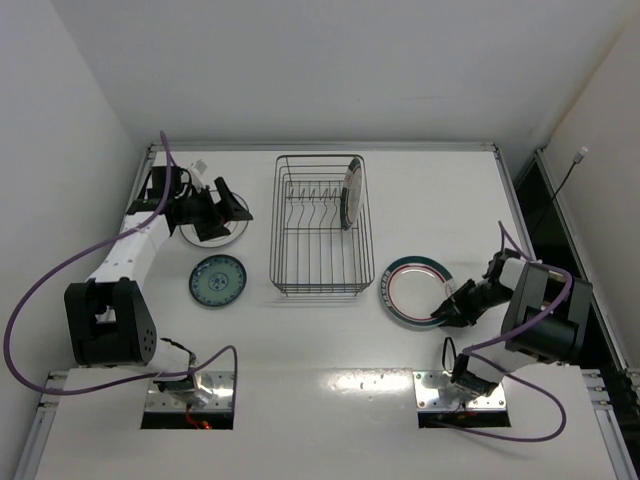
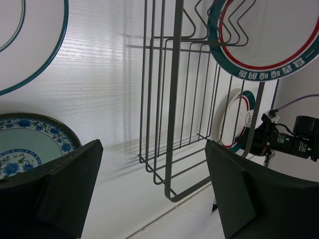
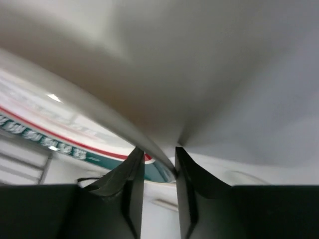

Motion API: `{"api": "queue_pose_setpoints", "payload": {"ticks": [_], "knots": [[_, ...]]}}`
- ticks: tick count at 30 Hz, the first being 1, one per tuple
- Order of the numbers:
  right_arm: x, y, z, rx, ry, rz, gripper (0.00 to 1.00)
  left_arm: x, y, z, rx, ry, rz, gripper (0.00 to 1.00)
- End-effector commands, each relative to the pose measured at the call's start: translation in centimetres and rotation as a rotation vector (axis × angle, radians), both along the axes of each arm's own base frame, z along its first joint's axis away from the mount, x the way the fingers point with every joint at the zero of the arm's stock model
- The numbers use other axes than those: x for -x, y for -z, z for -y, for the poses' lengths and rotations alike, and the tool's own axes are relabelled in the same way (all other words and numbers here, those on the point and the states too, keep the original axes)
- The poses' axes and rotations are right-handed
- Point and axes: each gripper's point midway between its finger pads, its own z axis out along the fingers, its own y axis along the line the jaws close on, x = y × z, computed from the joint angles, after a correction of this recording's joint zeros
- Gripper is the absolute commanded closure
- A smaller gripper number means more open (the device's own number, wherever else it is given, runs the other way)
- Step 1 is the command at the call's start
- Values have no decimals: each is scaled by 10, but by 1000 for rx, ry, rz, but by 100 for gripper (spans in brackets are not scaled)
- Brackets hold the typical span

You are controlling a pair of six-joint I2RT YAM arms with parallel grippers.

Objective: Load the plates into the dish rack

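Widest first: the white desk (image 1: 300,350), and mid-desk the dish rack (image 1: 320,292). Sits with its long axis running from the near edge toward the far wall. Already holds one standing plate (image 1: 350,195), upright on edge at the far right, faces turned left and right, with free slots between the tines just to its left. Next down, the ringed plate (image 1: 405,285). Lies on the desk just right of the rack's near right corner, apart from the wire, close to the right arm and well away from the left one. Leaves the rack to the left of the right pincer (image 1: 447,306) and a little farther from the arm bases: probably the one relation to steer by. Calls, by the look of it, for a lift, a carry leftward and a tip up onto edge, face parallel to the standing plate. Across the rack, well apart: a pale plate (image 1: 236,235) beneath the left pincer (image 1: 218,205), and a small blue-patterned plate (image 1: 217,280) nearer the bases. As for the left pincer: hangs wide open over the pale plate, holding nothing. As for the right pincer: reaches in low from the right, fingers (image 3: 132,184) drawn close on either side of the ringed plate's near right rim, that rim threading between them in the wrist view. Looks like a pinch on the rim; cannot tell how firm.
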Motion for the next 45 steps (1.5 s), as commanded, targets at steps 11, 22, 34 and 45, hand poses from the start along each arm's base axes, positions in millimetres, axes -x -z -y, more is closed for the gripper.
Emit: {"api": "queue_pose_setpoints", "payload": {"ticks": [11,22,34,45], "knots": [[-121,-59,60,187,86,317,100,-8,-19,-7,-17,-14,33,18],[-222,-244,49,461,-28,722,100,-13,-22,-11,-34,-29,20,18],[-240,-365,-78,743,-291,934,100,-4,-9,-19,-77,-68,-6,18],[-263,-318,-136,977,-505,763,100,-5,-10,-21,-90,-69,-2,18]]}}
